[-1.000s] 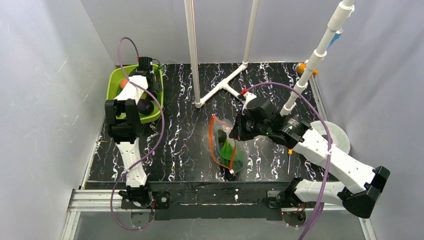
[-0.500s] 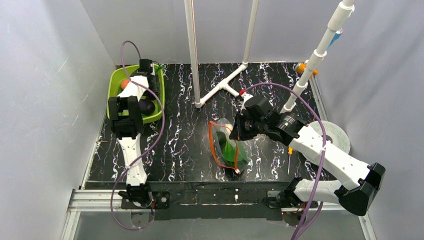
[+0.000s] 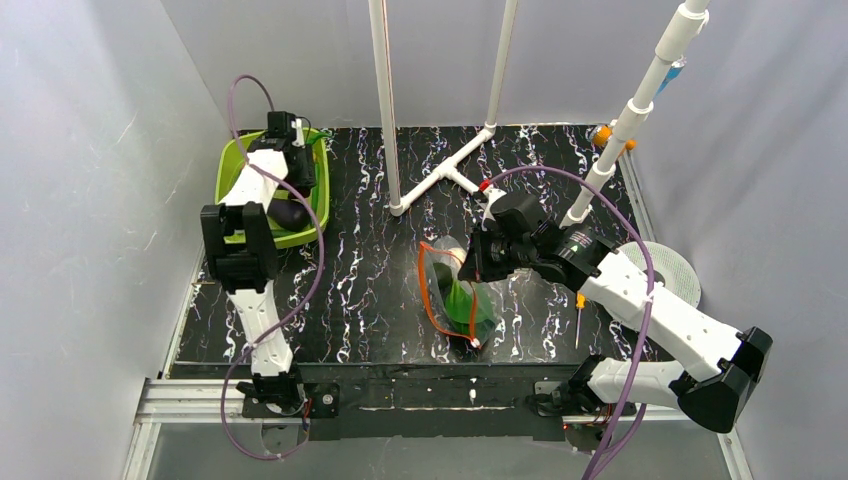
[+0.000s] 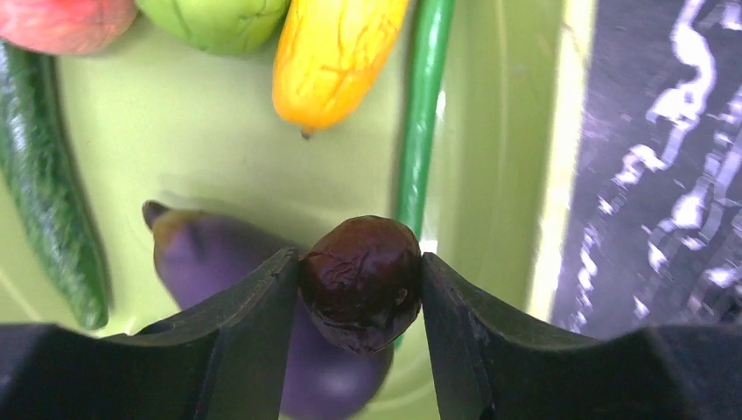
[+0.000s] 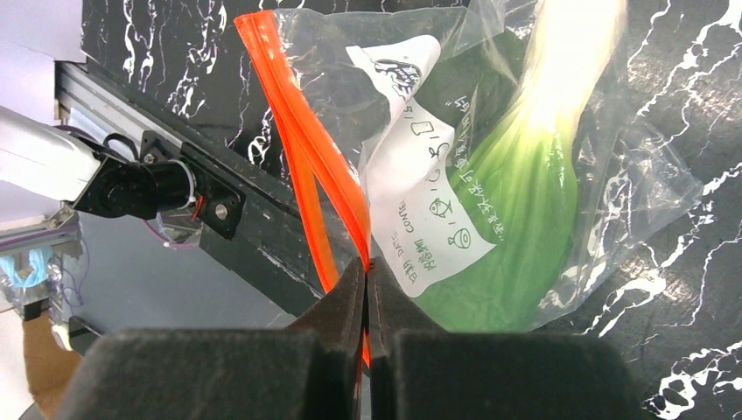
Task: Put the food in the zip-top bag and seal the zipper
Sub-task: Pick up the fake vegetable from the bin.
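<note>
Well, from the left wrist, the left gripper (image 4: 360, 282) has its two black fingers pinched on a dark wrinkled round piece (image 4: 359, 258), holding it over the green tray (image 4: 499, 131). Right under it lies the purple eggplant (image 4: 210, 262); I cannot tell whether the two touch. Farther along the tray sit a yellow piece (image 4: 337, 52), a lime-green fruit (image 4: 210, 17) and a red-orange fruit (image 4: 61, 17). The long green pods (image 4: 48, 201) lie apart, one along the tray's edge and one running beside the yellow piece.

Over on the right wrist, the right gripper (image 5: 367, 289) has its fingers pressed together on the zipper (image 5: 302, 114), nipping the red-orange strip at the mouth of the zip-top bag (image 5: 630, 184). Inside the clear plastic lies the leafy green vegetable (image 5: 516, 192), its pale stalk away from the fingers, beside a white label (image 5: 429, 210). The bag rests on the black marbled table (image 5: 700, 87).

From above, the tray sits at the far left corner and the bag mid-table, well apart. An orange-handled screwdriver (image 3: 579, 312) lies right of the bag, a white disc (image 3: 680, 270) is at the right edge, and a white pipe frame (image 3: 440, 175) stands behind.
</note>
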Controlling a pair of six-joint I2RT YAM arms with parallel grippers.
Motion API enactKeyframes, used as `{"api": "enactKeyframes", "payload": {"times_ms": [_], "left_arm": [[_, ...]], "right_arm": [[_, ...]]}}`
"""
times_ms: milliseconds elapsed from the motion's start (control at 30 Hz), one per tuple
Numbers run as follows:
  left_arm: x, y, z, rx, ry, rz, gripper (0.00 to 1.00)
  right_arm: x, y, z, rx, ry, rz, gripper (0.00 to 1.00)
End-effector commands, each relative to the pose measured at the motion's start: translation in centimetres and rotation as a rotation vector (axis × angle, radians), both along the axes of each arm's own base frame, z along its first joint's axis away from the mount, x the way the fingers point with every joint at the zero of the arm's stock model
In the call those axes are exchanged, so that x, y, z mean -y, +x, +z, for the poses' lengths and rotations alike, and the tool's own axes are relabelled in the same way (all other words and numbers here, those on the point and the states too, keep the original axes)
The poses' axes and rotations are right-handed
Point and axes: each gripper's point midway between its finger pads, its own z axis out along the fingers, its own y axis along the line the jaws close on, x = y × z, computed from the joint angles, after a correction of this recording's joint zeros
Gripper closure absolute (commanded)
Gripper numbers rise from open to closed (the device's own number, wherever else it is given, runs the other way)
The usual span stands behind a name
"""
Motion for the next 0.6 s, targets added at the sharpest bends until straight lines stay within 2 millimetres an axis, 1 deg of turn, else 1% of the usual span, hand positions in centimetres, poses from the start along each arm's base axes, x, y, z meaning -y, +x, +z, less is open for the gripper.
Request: {"api": "enactKeyframes", "payload": {"times_ms": [0, 133, 200, 300, 400, 433, 467, 500, 567], "left_arm": [[1.7, -3.1, 6.8, 0.085, -0.098, -0.026, 0.67], [4.6, -6.6, 8.1, 0.093, -0.26, -0.048, 0.67], [6.1, -8.6, 9.1, 0.102, -0.33, -0.073, 0.67], [8.4, -11.7, 10.8, 0.117, -0.442, -0.125, 0.67], [11.0, -15.2, 12.5, 0.128, -0.566, -0.175, 0.67], [12.3, -16.7, 12.6, 0.116, -0.616, -0.196, 0.67], [14.0, -17.9, 13.3, 0.117, -0.663, -0.241, 0.67], [15.2, -19.5, 13.1, 0.096, -0.706, -0.263, 0.67], [18.0, -22.2, 13.9, 0.075, -0.787, -0.336, 0.67]], "right_arm": [[-0.8, -0.5, 1.3, -0.004, 0.073, 0.022, 0.99], [-1.7, -1.2, 1.9, -0.045, 0.125, 0.051, 0.99], [-2.2, -1.5, 2.1, -0.063, 0.147, 0.068, 0.99], [-2.4, -1.8, 2.0, -0.085, 0.154, 0.07, 0.99], [-2.3, -1.8, 1.7, -0.1, 0.164, 0.052, 0.99], [-2.4, -1.8, 1.4, -0.105, 0.172, 0.041, 0.99], [-2.4, -1.8, 1.2, -0.102, 0.183, 0.032, 0.99], [-2.4, -1.6, 1.2, -0.097, 0.193, 0.021, 0.99], [-2.5, -1.3, 1.0, -0.091, 0.194, 0.002, 0.99]]}}
